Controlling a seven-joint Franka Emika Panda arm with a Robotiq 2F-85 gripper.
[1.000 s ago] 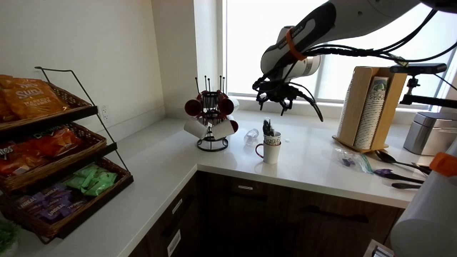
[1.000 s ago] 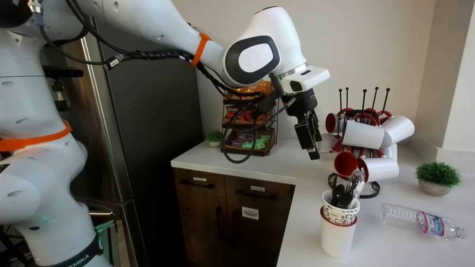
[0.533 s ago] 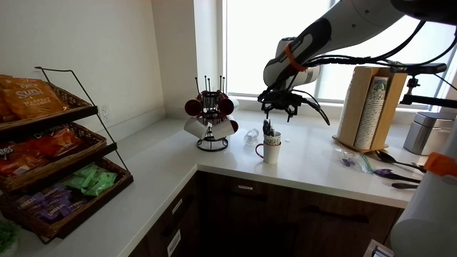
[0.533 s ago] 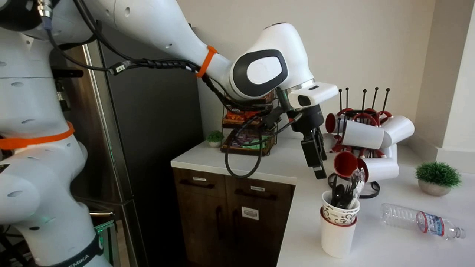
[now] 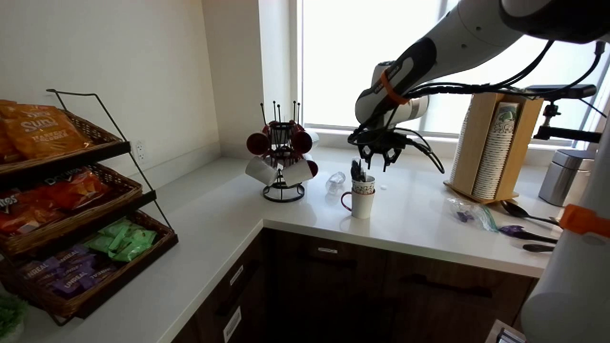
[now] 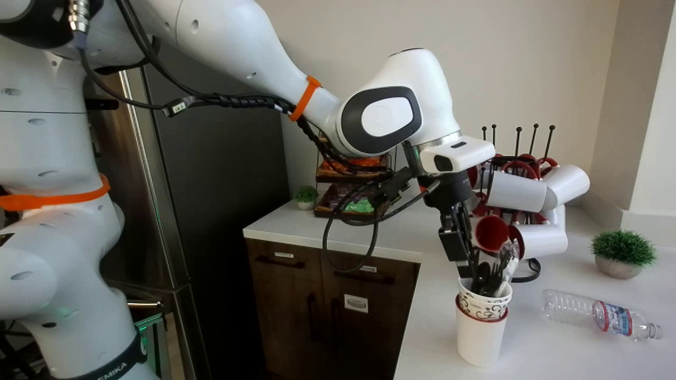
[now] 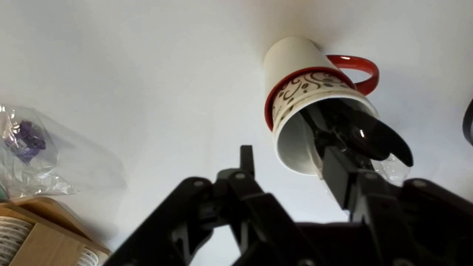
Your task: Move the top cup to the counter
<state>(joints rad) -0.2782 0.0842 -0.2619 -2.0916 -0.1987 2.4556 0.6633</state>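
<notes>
The top cup is a patterned paper cup nested in a white mug with a red rim and handle. Black cutlery stands in the top cup. Both stand upright on the white counter. In the wrist view the patterned cup opens toward me. My gripper is open and empty, just above and beside the cutlery. In the wrist view, the right finger of my gripper overlaps the cutlery and cup rim; the left is over bare counter. Contact cannot be told.
A rack holding several mugs stands close by. A clear bottle lies beside the cups. A wooden cup holder, a plastic bag and black utensils are farther along the counter. A plant stands near the wall.
My gripper has moved down and toward the nested cups, from well above the counter to right by the cutlery. Its fingers look closer together than before. The cups have not moved.
</notes>
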